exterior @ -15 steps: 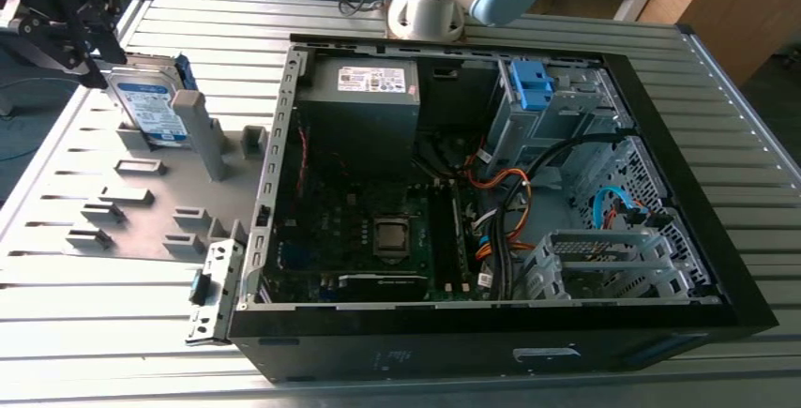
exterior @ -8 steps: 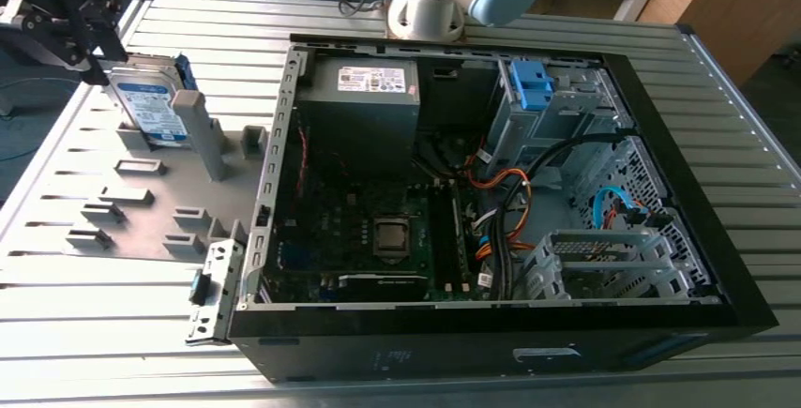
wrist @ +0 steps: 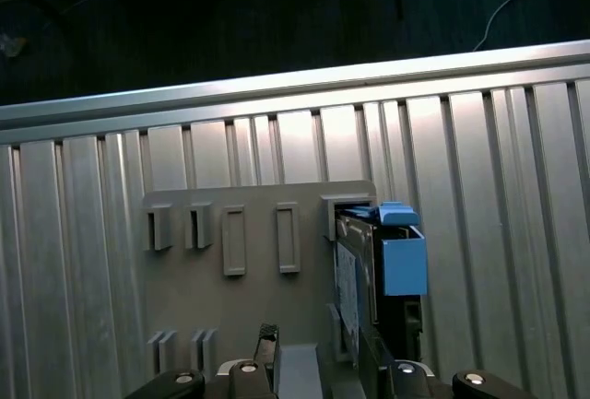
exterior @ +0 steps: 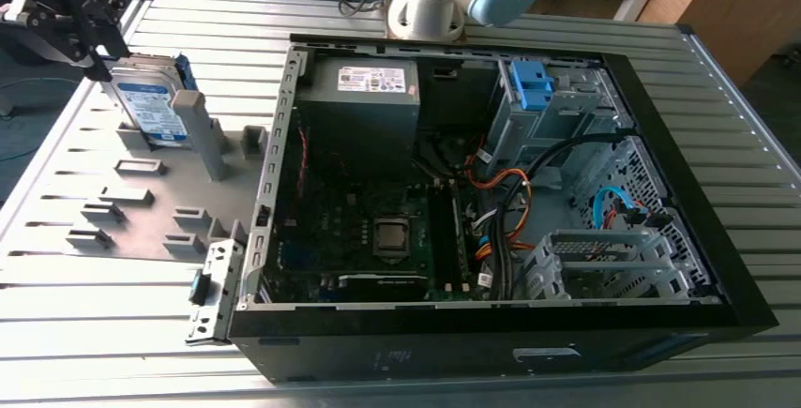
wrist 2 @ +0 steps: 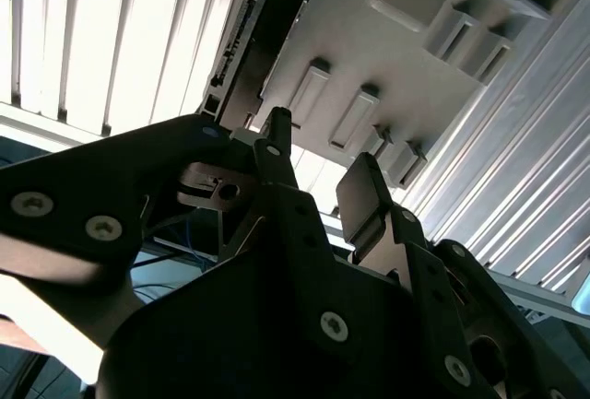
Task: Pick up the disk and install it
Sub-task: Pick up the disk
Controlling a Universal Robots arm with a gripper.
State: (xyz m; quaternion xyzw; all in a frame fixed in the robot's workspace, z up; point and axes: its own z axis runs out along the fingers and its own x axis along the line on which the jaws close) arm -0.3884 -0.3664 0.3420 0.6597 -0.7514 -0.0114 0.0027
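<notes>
The disk (exterior: 144, 100) stands on edge in a slot of the grey fixture plate (exterior: 113, 211), at the exterior view's left, beside the open computer case (exterior: 501, 333). It is silver with a white-and-blue label and blue side rails. My black gripper (exterior: 98, 56) hangs just above the disk's top edge. In both wrist views the two fingers stand apart with nothing between them. The first wrist view has the disk (wrist: 350, 298) and its blue rail (wrist: 402, 256) under the gripper (wrist: 318, 367), toward one finger. The second wrist view shows the gripper (wrist 2: 318, 164) over the disk's edge (wrist 2: 241, 44).
A grey post (exterior: 204, 136) rises from the plate beside the disk. Inside the case are a power-supply box (exterior: 363, 98), a blue bracket (exterior: 531, 83) in a drive bay, orange and black cables (exterior: 513, 192) and a metal cage (exterior: 588, 263). The table is ribbed metal (exterior: 100, 333).
</notes>
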